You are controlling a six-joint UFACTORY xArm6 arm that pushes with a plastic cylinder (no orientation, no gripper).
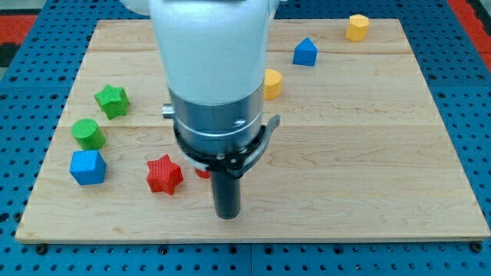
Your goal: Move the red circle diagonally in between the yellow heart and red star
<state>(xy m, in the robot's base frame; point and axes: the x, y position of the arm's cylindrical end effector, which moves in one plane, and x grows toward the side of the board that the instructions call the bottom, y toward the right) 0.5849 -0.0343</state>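
Note:
The red star (pixel 164 174) lies on the wooden board (pixel 368 153) at the view's lower left. The red circle (pixel 202 172) is mostly hidden behind my arm; only a small red sliver shows just right of the star. The yellow heart (pixel 272 83) peeks out from behind the arm's right side, above the middle. My tip (pixel 227 215) is at the view's bottom centre, just below and right of the red circle and right of the red star.
A green star (pixel 112 100), a green circle (pixel 88 133) and a blue cube (pixel 87 167) sit at the view's left. A blue block (pixel 305 52) and a yellow hexagon (pixel 357 27) are at the top right. The arm's body (pixel 215 84) hides the board's upper middle.

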